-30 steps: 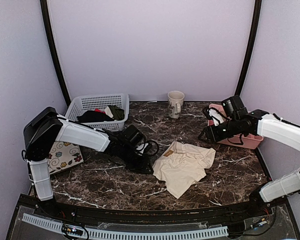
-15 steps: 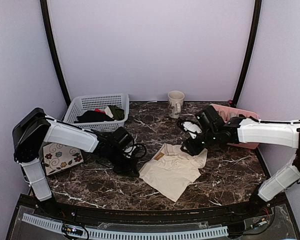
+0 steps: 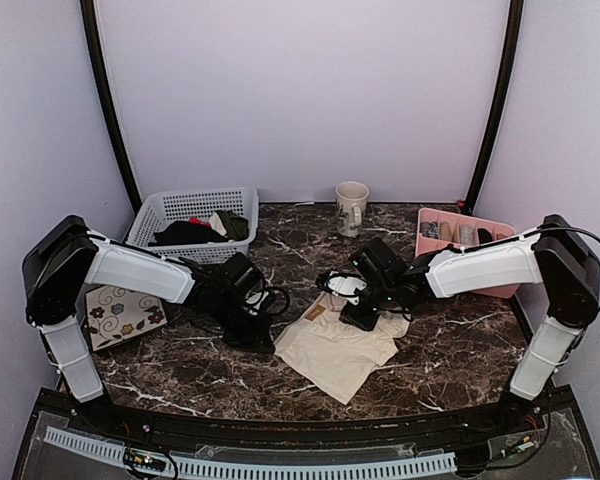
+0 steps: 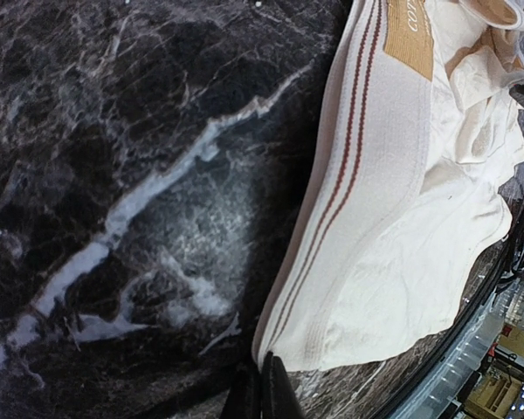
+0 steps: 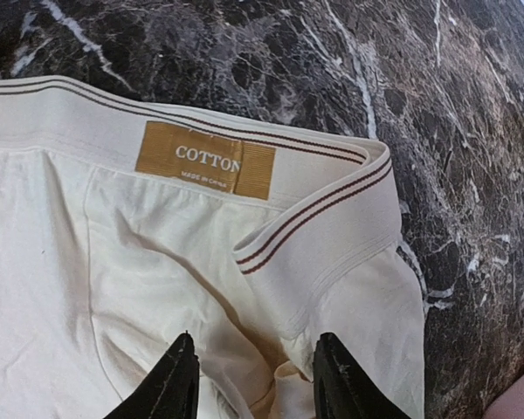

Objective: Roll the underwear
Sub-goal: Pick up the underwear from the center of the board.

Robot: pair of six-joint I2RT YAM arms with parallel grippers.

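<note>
Counter (image 3: 180, 370) dark marble; the underwear (image 3: 335, 350) lay flat-ish near its middle, between the two arms, nearer the front edge than the back; left pincer (image 3: 265, 342) sat low at the cloth's left edge, and in the left wrist view it looked clenched, tips together right at the near corner of the waistband (image 4: 367, 175), judged to be nipping that corner, though the tips showed only just above the frame's bottom edge, so cloth between them was not plainly seen; right pincer (image 3: 358, 318) hung over the far right part of the cloth, fingers spread and released, nothing held; in the right wrist view the tan label (image 5: 205, 159) lay just ahead of it and to the left, with a folded-over bit of waistband straight ahead; long axis: the waistband ran from near-left to far-right, one pincer at each end, the body of the cloth spreading toward near-right; both arms about equally close, left touching, right just above; likely next call was a grip on the far end; leg ends crumpled and hard to read; the far corner was hidden under the right pincer in the top view; further back stood a floral tile (image 3: 125, 315), a white basket (image 3: 195, 200) of dark clothes, a mug (image 3: 352, 205) and a pink tray (image 3: 500, 285), its contents too small to tell.
</note>
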